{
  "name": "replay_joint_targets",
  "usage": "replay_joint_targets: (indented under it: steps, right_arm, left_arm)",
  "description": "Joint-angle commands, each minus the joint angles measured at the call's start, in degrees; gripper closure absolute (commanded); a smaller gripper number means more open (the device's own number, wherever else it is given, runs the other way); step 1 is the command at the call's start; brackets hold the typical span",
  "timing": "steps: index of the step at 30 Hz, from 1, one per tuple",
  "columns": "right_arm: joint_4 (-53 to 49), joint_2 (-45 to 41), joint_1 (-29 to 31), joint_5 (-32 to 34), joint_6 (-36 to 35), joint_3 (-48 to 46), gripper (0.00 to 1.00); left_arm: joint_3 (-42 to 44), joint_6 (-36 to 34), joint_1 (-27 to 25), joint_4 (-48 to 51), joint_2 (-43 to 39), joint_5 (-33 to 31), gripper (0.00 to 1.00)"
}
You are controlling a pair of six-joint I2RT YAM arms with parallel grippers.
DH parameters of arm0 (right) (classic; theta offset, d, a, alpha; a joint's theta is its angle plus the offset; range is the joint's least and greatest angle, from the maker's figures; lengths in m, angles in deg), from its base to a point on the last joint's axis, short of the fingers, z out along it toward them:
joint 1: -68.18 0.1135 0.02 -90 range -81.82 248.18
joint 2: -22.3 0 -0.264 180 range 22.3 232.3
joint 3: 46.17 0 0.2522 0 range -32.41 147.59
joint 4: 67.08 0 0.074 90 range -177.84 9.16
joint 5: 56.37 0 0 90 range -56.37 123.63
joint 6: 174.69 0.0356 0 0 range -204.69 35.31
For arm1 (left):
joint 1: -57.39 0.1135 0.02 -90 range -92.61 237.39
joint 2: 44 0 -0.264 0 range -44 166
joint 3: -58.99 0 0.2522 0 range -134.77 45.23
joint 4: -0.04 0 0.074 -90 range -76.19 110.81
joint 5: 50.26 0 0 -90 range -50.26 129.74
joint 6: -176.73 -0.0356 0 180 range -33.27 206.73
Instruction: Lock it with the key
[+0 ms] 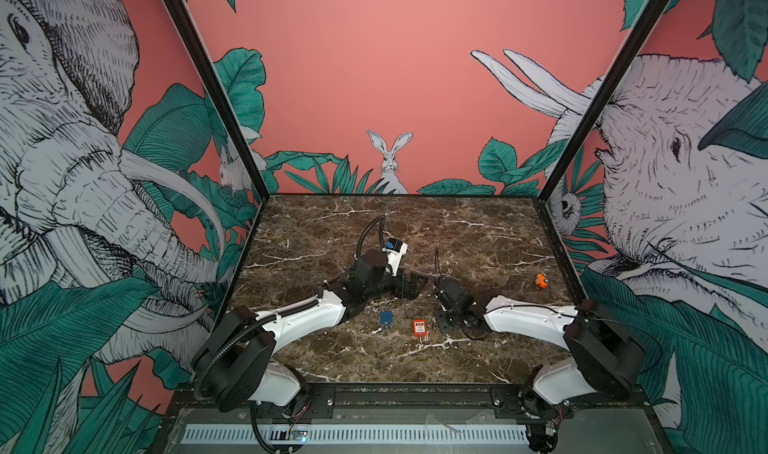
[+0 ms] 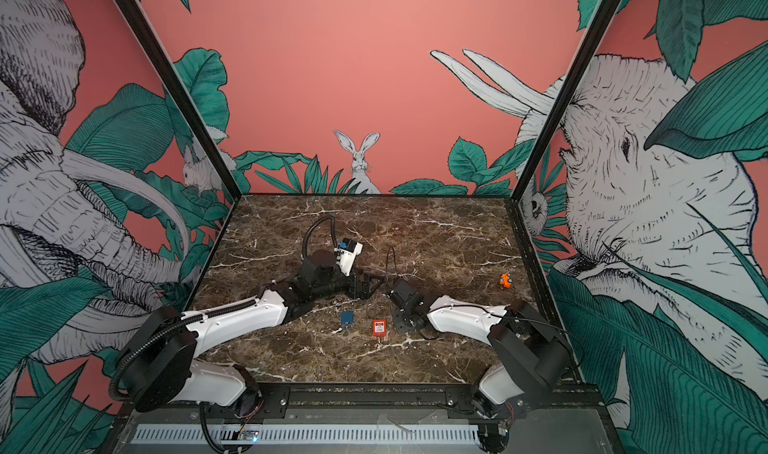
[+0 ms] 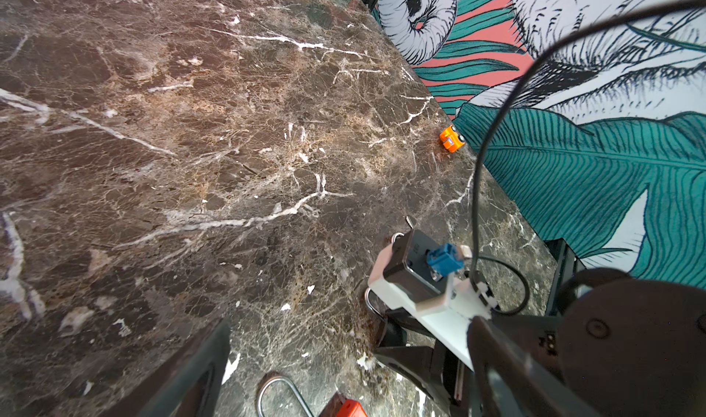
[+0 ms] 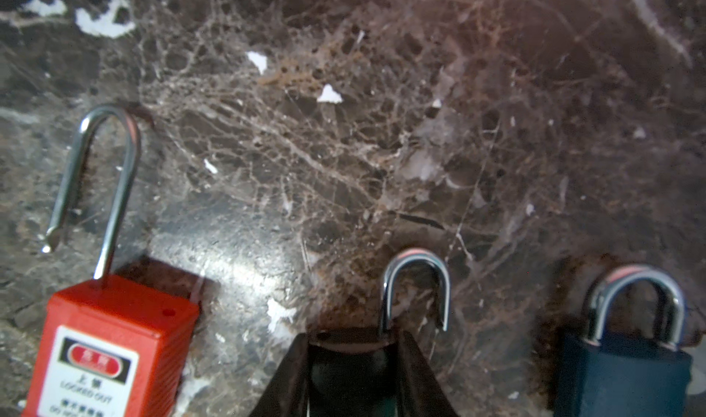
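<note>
My right gripper (image 4: 357,338) is shut on a black padlock (image 4: 349,357) lying on the marble table; its steel shackle (image 4: 415,257) stands open, with one end free. In both top views this gripper (image 1: 442,327) (image 2: 401,327) is low at the table's front middle. A red padlock (image 4: 110,350) (image 1: 419,328) lies beside it, its long shackle open. A dark blue padlock (image 4: 626,373) with a closed shackle lies on the other side. My left gripper (image 1: 415,285) (image 3: 349,323) hovers open just behind, holding nothing. I cannot make out a key in any view.
A small blue square item (image 1: 385,318) (image 2: 345,319) lies left of the red padlock. A small orange object (image 1: 540,281) (image 3: 452,138) sits near the table's right edge (image 1: 557,264). Printed walls enclose the marble table on three sides. The two arms nearly meet at the middle.
</note>
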Motion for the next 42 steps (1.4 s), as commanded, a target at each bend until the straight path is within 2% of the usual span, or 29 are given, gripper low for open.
replay_joint_targets:
  steps: [1,7,12,22,29,37,42]
  right_arm:
    - [-2.2,-1.7,0.3,-0.3,-0.6,-1.6,0.7]
    - [1.3,-5.9,0.2,-1.0,-2.4,-3.4,0.73]
    - [0.1,-6.4,0.2,-1.2,-3.9,-1.0,0.74]
    - [4.5,-8.8,-0.2,-0.9,-4.8,-3.2,0.75]
    - [8.7,-14.8,-0.2,-0.7,-6.6,-6.4,0.76]
    - [12.3,-21.6,-0.2,-4.2,-9.8,-9.0,0.76]
    - [11.3,-22.8,-0.2,-4.2,-10.6,-8.3,0.76]
  left_arm:
    - [0.9,0.9,0.5,-0.1,-2.1,-0.8,0.02]
    - [1.2,1.8,1.0,1.3,-3.0,-1.8,0.03]
    - [1.7,1.9,1.0,0.7,-3.8,-2.6,0.03]
    - [-1.7,1.8,1.1,6.2,-0.1,-3.3,0.06]
    - [-3.3,4.8,1.2,5.3,5.2,1.6,0.09]
    - [-3.7,11.6,0.9,-3.7,10.0,9.1,0.15]
    - [-3.5,13.9,-0.2,-6.1,10.7,10.1,0.16]
